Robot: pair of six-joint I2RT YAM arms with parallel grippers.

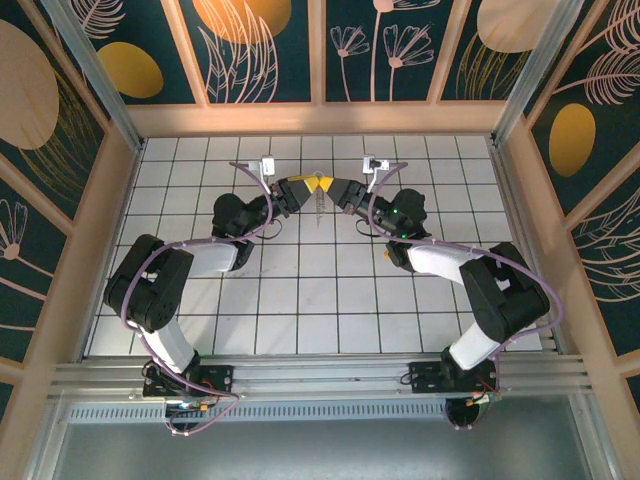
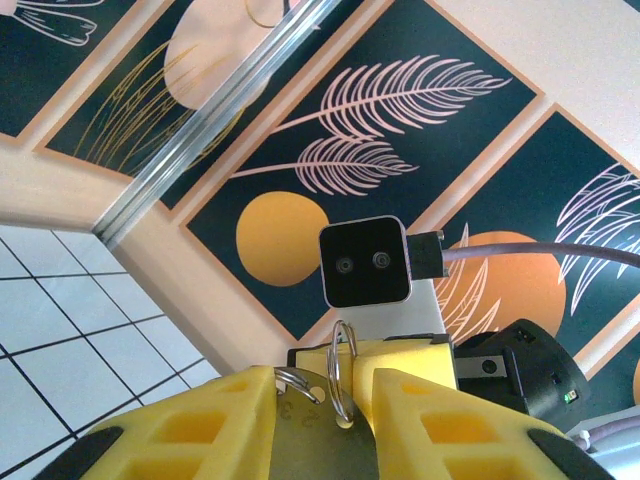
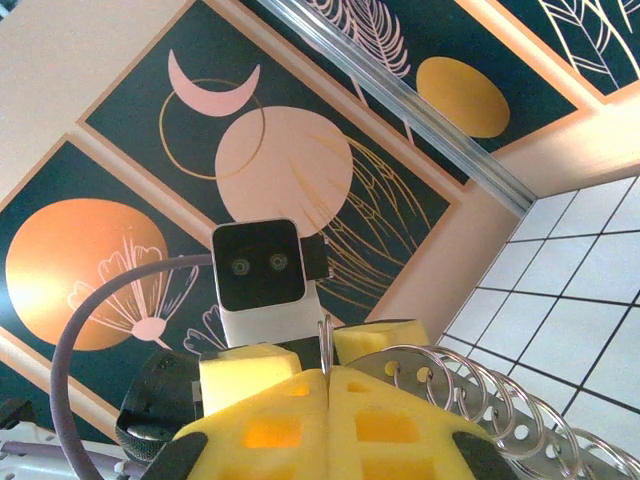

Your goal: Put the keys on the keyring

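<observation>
A long, flat metal strip with stamped numbers on its face lies between the yellow fingers (image 2: 200, 425) of the left gripper (image 2: 320, 400). The fingers are part open and do not clamp it. A small silver loop (image 2: 292, 379) rests on the strip's end. The keyring (image 2: 334, 375) stands upright and edge-on against the strip's end. Whether it passes through a hole in the strip cannot be told.

Below the strip is a table (image 1: 300, 310) of white square tiles with dark joints, framed in pale wood. An aluminium rail (image 1: 320, 375) runs along the edge nearest the arm bases. Beyond the strip rise walls (image 1: 260, 50) of dark teal panels painted with orange discs and pale leaves and flowers, split by wooden strips and metal posts.

From above, the two arms bend inward and their yellow tips meet over the far middle tiles, where the strip can be seen hanging down. The left wrist view gives the strip's face and, just behind it, the other arm's wrist camera (image 2: 365, 262). The right wrist view adds the right gripper (image 3: 328, 385). Its fingers are pressed together on the thin edge of the keyring (image 3: 325, 345). A row of overlapping silver rings (image 3: 480, 400) trails away to one side.
</observation>
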